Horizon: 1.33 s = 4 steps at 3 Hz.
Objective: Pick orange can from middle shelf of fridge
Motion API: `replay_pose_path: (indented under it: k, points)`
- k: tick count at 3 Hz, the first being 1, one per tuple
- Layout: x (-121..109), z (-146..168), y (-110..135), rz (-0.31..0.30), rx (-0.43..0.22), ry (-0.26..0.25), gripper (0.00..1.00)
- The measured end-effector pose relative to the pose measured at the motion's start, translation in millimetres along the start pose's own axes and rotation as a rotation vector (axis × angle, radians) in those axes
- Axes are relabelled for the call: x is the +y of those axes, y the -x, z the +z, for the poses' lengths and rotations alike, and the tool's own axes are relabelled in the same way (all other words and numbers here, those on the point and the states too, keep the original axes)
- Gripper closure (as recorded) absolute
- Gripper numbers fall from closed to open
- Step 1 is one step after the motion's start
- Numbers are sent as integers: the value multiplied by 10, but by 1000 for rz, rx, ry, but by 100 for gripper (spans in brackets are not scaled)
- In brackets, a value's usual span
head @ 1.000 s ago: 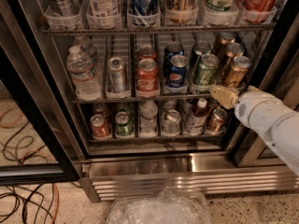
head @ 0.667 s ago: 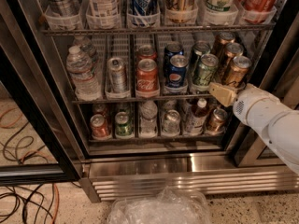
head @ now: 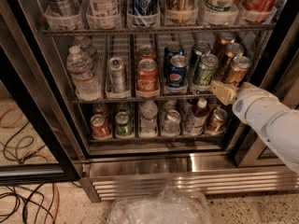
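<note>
The fridge point(head: 187, 183) stands open in front of me. Its middle shelf point(head: 93, 99) is a wire rack with clear lane trays. Three copper-orange cans stand in a row in the rightmost lane: the front orange can point(head: 237, 70), one behind it point(head: 230, 55) and one at the back point(head: 222, 42). My gripper point(head: 223, 92), cream-tipped on a white arm point(head: 266, 118), sits at the shelf's front edge, just below and left of the front orange can, close to it; contact is not clear.
On the middle shelf, from the left, stand a water bottle point(head: 83, 71), a silver can point(head: 117, 73), a red Coca-Cola can point(head: 147, 76), a Pepsi can point(head: 177, 71) and a green can point(head: 203, 71). The lower shelf holds small cans and bottles. A plastic bag point(head: 159, 209) and cables point(head: 18, 204) lie on the floor.
</note>
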State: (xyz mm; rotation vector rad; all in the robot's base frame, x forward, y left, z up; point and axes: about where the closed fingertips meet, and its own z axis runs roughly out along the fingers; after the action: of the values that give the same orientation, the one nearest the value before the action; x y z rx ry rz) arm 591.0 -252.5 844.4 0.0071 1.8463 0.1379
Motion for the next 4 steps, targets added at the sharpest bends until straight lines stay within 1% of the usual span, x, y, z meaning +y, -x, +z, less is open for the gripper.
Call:
replay_pose_path:
  k: [1, 2, 4]
  points:
    - [-183, 247, 9, -1, 16, -31, 31]
    - [-202, 322, 9, 2, 13, -38, 33]
    - [-311, 386, 65, 5, -13, -82, 34]
